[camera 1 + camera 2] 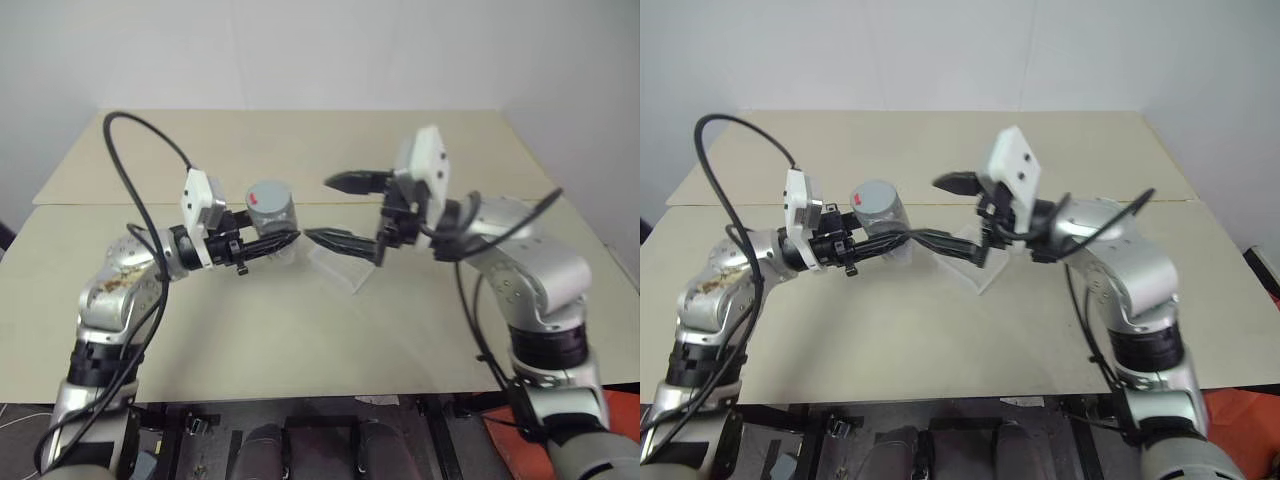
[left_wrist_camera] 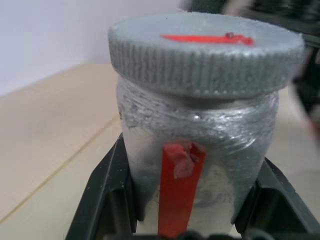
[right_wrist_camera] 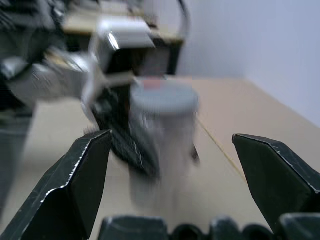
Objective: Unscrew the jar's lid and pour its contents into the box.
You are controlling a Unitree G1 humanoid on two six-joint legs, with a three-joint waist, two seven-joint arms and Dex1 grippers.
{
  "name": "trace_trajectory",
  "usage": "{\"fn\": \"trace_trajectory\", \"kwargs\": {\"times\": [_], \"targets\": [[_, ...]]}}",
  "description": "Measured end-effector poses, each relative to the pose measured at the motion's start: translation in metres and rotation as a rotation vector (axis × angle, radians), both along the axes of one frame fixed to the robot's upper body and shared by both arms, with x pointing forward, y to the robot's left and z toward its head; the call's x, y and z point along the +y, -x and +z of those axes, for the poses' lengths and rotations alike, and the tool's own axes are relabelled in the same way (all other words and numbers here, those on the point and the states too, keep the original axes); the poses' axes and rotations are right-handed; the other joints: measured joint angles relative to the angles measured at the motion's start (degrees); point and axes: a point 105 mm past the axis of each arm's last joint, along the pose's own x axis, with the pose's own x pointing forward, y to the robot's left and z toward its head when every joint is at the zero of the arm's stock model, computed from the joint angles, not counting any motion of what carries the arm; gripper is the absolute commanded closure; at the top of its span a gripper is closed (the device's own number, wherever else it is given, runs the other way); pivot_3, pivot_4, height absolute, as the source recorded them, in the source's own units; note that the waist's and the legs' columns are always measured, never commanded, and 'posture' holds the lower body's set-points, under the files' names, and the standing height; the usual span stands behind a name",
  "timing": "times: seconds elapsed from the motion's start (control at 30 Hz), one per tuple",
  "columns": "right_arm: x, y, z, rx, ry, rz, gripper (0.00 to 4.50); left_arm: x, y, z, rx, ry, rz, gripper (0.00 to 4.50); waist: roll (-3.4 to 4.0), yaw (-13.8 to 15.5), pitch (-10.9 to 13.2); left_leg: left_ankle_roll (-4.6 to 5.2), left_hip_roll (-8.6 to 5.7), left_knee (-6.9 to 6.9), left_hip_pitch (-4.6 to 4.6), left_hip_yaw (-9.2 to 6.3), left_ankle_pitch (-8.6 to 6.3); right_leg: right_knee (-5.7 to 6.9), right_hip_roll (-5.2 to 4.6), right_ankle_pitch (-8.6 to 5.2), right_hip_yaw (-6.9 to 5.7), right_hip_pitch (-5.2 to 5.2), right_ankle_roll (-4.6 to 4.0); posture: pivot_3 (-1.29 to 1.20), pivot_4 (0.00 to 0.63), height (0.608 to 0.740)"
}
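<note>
The jar [image 1: 272, 222] is held upright above the tabletop [image 1: 300, 330], left of centre, by the left fingers [image 2: 107, 190], which are clamped on its body below the grey lid [image 1: 267, 196]. The right gripper [image 1: 335, 210] is seen just to its right, spread wide and empty. The box [image 1: 345, 265] lies beneath. The jar is judged light, rigid and smooth; the ribbed lid rim offers the better purchase. Open room is tight to the left and right.
</note>
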Motion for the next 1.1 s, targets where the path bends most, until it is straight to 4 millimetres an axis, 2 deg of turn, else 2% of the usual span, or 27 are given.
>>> {"fn": "trace_trajectory", "kwargs": {"times": [0.13, 0.3, 0.47, 0.57, 0.63, 0.67, 0.7, 0.77, 0.93, 1.1], "targets": [[0.015, -0.007, 0.000, 0.018, 0.002, -0.011, 0.00, -0.006, 0.000, 0.004, 0.007, -0.022, -0.094, 2.56, 0.00, 0.3, 0.0, 0.04, -0.02, 0.01, -0.14, 0.03, -0.02, 0.04, -0.02, 0.00, -0.05, -0.01, 0.01, 0.00, 0.150, 0.740], [0.020, -0.017, -0.006, 0.062, 0.003, -0.034, 0.00, -0.007, -0.001, -0.004, 0.040, -0.049, -0.153, 2.56, 0.00, -0.1, 0.0, 0.01, 0.00, 0.01, -0.47, 0.04, 0.00, 0.14, 0.02, 0.01, -0.02, -0.38, 0.01, 0.00, 0.150, 0.740], [0.021, -0.018, -0.008, 0.078, 0.004, -0.035, 0.00, -0.007, -0.001, -0.005, 0.031, -0.062, -0.161, 2.56, 0.00, -0.2, 0.0, 0.01, 0.01, 0.01, -0.49, 0.04, 0.00, 0.13, 0.02, 0.01, -0.01, -0.40, 0.01, 0.00, 0.150, 0.740], [0.022, -0.016, -0.010, 0.101, 0.012, -0.021, 0.58, -0.007, 0.000, -0.005, 0.026, -0.065, -0.168, 2.56, 0.00, -0.1, 0.0, 0.01, 0.02, 0.02, -0.49, 0.03, 0.00, 0.13, 0.02, 0.01, -0.01, -0.40, 0.01, 0.00, 0.150, 0.740], [0.023, -0.012, -0.011, 0.116, 0.016, 0.011, 1.35, -0.007, 0.000, -0.005, 0.026, -0.066, -0.168, 2.56, 0.00, -0.1, 0.0, 0.01, 0.01, 0.02, -0.49, 0.03, 0.00, 0.13, 0.02, 0.01, -0.01, -0.40, 0.01, 0.00, 0.150, 0.740], [0.024, -0.012, -0.011, 0.117, 0.015, 0.013, 1.42, -0.007, 0.000, -0.005, 0.026, -0.066, -0.169, 2.56, 0.00, -0.1, 0.0, 0.02, 0.01, 0.02, -0.49, 0.02, 0.00, 0.13, 0.02, 0.01, -0.01, -0.40, 0.01, 0.00, 0.150, 0.740], [0.024, -0.010, -0.011, 0.124, 0.015, 0.032, 1.55, -0.008, 0.000, -0.005, 0.025, -0.068, -0.174, 2.56, 0.00, -0.1, 0.0, 0.02, 0.01, 0.02, -0.49, 0.03, 0.00, 0.12, 0.02, 0.01, -0.01, -0.40, 0.01, 0.00, 0.150, 0.740], [0.022, -0.006, -0.011, 0.142, 0.011, 0.106, 1.55, -0.009, 0.005, -0.003, 0.013, -0.076, -0.220, 2.56, 0.00, -0.1, 0.0, 0.02, 0.01, 0.02, -0.49, 0.03, 0.00, 0.12, 0.02, 0.01, -0.01, -0.40, 0.01, 0.00, 0.150, 0.740], [0.019, 0.011, -0.003, 0.121, 0.029, 0.431, 1.55, -0.013, 0.030, 0.008, 0.006, -0.109, -0.441, 2.56, 0.00, -0.1, 0.0, 0.02, 0.02, 0.03, -0.49, 0.03, 0.00, 0.08, 0.05, 0.01, -0.01, -0.40, 0.02, 0.00, 0.150, 0.740], [0.021, 0.011, 0.002, 0.091, 0.054, 0.612, 1.55, -0.014, 0.036, 0.015, 0.009, -0.141, -0.479, 2.56, 0.01, -0.3, 0.0, 0.02, 0.03, 0.04, -0.45, 0.02, 0.00, 0.13, 0.06, 0.00, 0.01, -0.40, 0.02, 0.00, 0.150, 0.740]]}}
